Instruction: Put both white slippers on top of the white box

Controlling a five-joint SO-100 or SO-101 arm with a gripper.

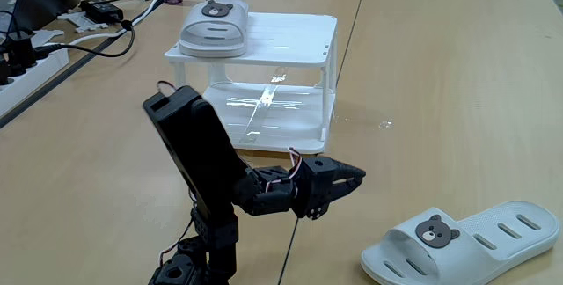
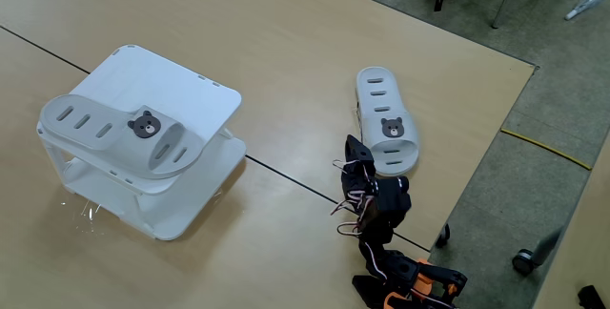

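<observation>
Arm folded low, claw (image 1: 352, 178) clenched, empty, just above worktop (image 1: 440, 83). One slipper (image 2: 387, 131) just beside it; other slipper (image 2: 124, 134) well beyond, atop white box (image 2: 205, 99).

In a fixed view, one slipper (image 1: 214, 27) lies on the rack's (image 1: 290, 43) top at its left side, the other slipper (image 1: 462, 242) on the tabletop (image 1: 440, 91) right of and before the rack.

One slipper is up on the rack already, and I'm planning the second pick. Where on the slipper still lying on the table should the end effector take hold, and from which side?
Probably grip the slotted strap of the slipper on the table near the bear face, coming in nearly level from the toe end. The slipper lies flat, sole down, and its strap arches over the footbed, so one finger may slide under it. The end effector sits just beside its toe end.
</observation>
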